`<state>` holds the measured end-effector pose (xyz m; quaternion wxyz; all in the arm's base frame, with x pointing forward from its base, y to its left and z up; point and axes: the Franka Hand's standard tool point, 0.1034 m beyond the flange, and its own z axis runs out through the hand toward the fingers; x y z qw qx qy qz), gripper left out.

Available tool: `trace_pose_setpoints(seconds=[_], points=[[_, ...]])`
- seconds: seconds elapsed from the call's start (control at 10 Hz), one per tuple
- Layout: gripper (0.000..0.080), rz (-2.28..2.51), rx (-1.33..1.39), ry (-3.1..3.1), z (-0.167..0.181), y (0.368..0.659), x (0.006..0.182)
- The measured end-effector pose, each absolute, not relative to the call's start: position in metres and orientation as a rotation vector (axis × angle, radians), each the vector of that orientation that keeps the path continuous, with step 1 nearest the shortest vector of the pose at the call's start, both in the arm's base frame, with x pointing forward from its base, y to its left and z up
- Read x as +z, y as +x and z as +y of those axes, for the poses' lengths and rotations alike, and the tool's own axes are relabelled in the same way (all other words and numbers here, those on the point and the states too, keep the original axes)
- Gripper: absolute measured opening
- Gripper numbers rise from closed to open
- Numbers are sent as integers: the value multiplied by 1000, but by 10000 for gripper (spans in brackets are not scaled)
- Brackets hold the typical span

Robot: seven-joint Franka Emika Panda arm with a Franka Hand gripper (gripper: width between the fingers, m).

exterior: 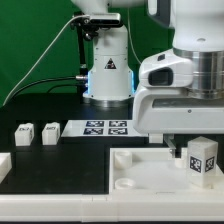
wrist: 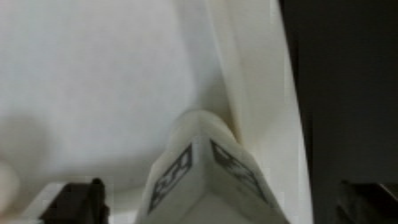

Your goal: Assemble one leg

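The gripper (wrist: 217, 205) is spread, its 2 fingers apart from the leg (exterior: 203, 158) (tag showing), which stands upright on the white panel (exterior: 135, 172) at the exterior view's right.

I count three of the small tagged posts: one leg (exterior: 22, 134) and another leg (exterior: 49, 131) side by side at the left, and a third leg (exterior: 203, 158) at the near right. A white block (exterior: 3, 163) cut off at the near left edge may be a fourth; I cannot tell. There is one marker board (exterior: 107, 127) carrying four tags (exterior: 96, 125), one large flat white panel (exterior: 140, 175), and my one gripper (wrist: 219, 205) with its two fingers (wrist: 75, 203).
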<state>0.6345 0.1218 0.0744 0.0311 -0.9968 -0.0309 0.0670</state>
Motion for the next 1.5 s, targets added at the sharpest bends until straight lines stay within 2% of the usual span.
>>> trace_pose_setpoints(seconds=[0.3,0.6,0.7,0.8,0.9,1.0,1.1,1.2,1.5], points=[[649,-548,193,-3011,121,634,74],[649,-634,188,-2990,120,635,74],[538,-634,188,-2990,120,634,73],[538,-634,188,-2990,120,634,73],[359,-619,189,-2993,120,634,73],[359,-583,190,-3003,119,635,73],[295,-582,190,-3003,119,635,73],[295,-549,191,-3009,118,635,73],[295,168,193,-3083,120,636,72]])
